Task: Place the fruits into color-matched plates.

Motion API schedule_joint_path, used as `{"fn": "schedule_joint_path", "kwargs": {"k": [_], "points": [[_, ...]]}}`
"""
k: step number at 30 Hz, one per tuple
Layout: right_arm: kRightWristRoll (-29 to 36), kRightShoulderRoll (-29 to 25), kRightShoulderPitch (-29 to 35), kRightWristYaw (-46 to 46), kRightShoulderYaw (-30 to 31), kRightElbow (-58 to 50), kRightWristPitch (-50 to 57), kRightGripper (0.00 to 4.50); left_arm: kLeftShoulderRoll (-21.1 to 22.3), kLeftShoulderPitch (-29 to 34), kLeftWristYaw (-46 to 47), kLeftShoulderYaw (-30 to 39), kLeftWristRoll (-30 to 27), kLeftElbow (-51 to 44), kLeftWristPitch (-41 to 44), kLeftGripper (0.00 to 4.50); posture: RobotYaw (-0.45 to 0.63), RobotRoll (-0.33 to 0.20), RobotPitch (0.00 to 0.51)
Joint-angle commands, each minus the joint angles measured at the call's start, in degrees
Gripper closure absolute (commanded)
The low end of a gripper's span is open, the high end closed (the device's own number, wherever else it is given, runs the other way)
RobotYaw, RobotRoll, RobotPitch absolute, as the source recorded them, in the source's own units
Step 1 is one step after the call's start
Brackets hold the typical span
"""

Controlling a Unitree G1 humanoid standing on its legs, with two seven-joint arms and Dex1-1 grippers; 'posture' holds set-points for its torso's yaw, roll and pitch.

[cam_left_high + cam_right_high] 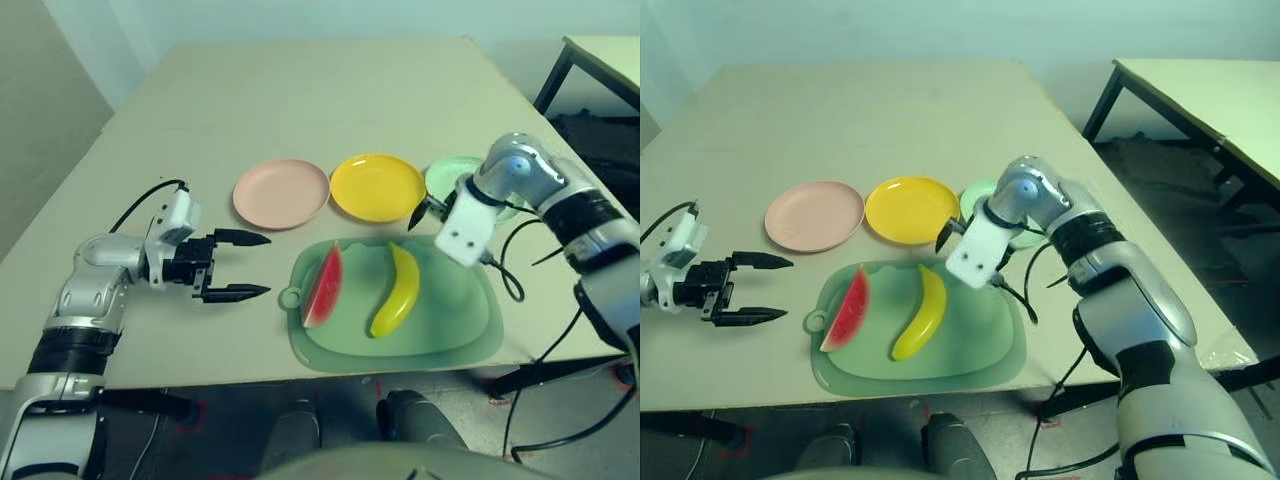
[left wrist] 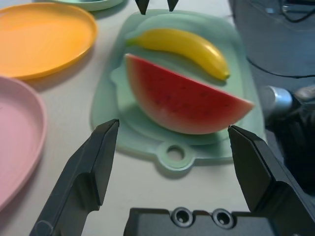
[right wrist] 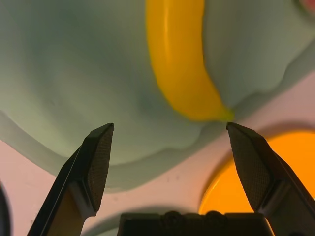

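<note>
Watermelon and banana are both lying on the green mat, pink plate and yellow plate bare. Left gripper sits spread wide beside the mat, holding nothing. Right gripper hangs above the banana tip, fingers apart too.

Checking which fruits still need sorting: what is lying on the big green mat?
On the mat lie the watermelon wedge and the banana, side by side, not touching. The right arm covers part of the mat's far right corner, so anything there is hidden.
</note>
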Motion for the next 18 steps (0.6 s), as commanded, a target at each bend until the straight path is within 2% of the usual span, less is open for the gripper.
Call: {"fn": "schedule_joint_path", "kwargs": {"k": [1, 9, 18], "points": [[2.5, -0.2, 1.0, 0.5, 2.1, -5.7, 5.8, 0.04, 0.5, -0.5, -0.6, 0.1, -0.5, -0.1, -0.1, 0.0, -0.09, 0.0, 0.061], [2.5, 1.5, 1.8, 0.5, 3.8, -9.6, 9.8, 0.04, 0.8, -0.4, -0.4, 0.8, -0.6, 0.1, -0.5, 0.0, -0.08, 0.0, 0.059], [-1.2, 5.2, 1.5, 0.5, 5.5, -4.1, 10.0, 0.04, 0.8, -0.5, 0.3, 1.4, -0.3, 0.0, -1.4, 0.0, -0.06, 0.0, 0.061]]}}
